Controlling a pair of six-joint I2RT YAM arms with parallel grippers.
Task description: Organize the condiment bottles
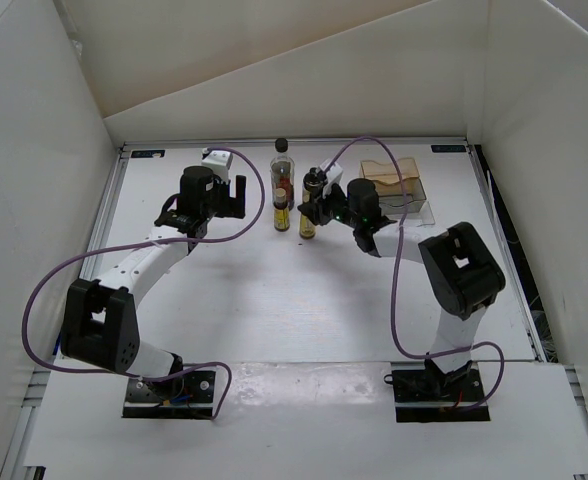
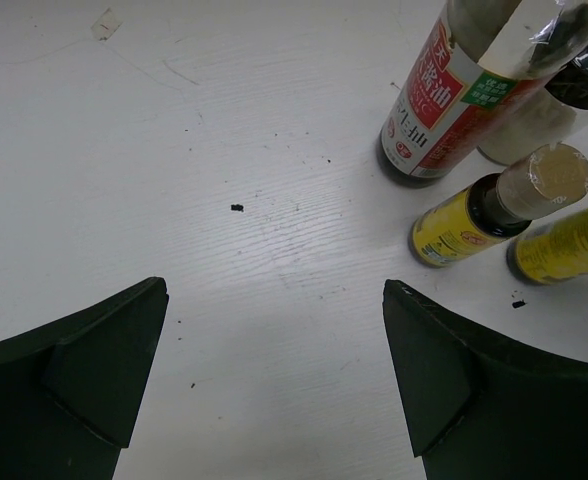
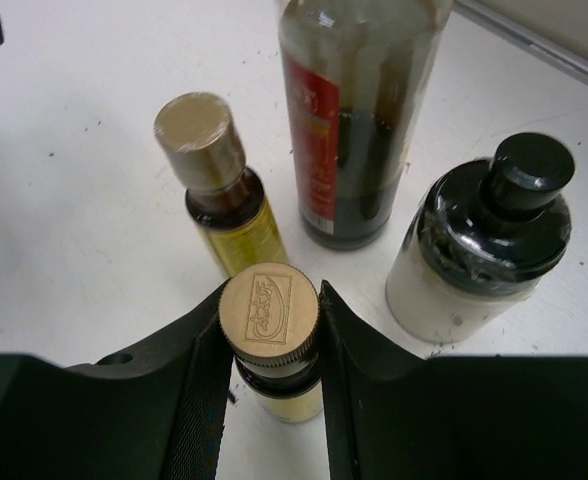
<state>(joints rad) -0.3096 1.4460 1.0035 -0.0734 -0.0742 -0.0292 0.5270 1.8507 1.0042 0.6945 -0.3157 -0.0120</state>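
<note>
- The right gripper (image 3: 271, 322) has its fingers clamped on the top of a small yellow bottle (image 3: 286, 398), one pad on each side of the ribbed gold cap. The bottle stands upright on the table (image 3: 74, 200).
- Just beyond the fingertips stands the second yellow bottle (image 3: 219, 190). The tall bottle (image 3: 359, 130) is past that and the squat whitish bottle (image 3: 484, 250) is off the right finger, all bunched close.
- To my eye this is the lift-and-place step. I'd raise the bottle straight up before carrying it anywhere, since a sideways drag could knock the neighbours. A grip that high on a round cap may let the body swing, so go slowly.
- The left gripper (image 2: 274, 290) has its fingers wide apart over bare table with nothing between them, and the bottles are off past its right finger.
- The tabletop is white, lightly scuffed and speckled with dark crumbs. White walls (image 1: 34, 150) box it in, and a clear box (image 1: 399, 185) sits behind the right arm.
</note>
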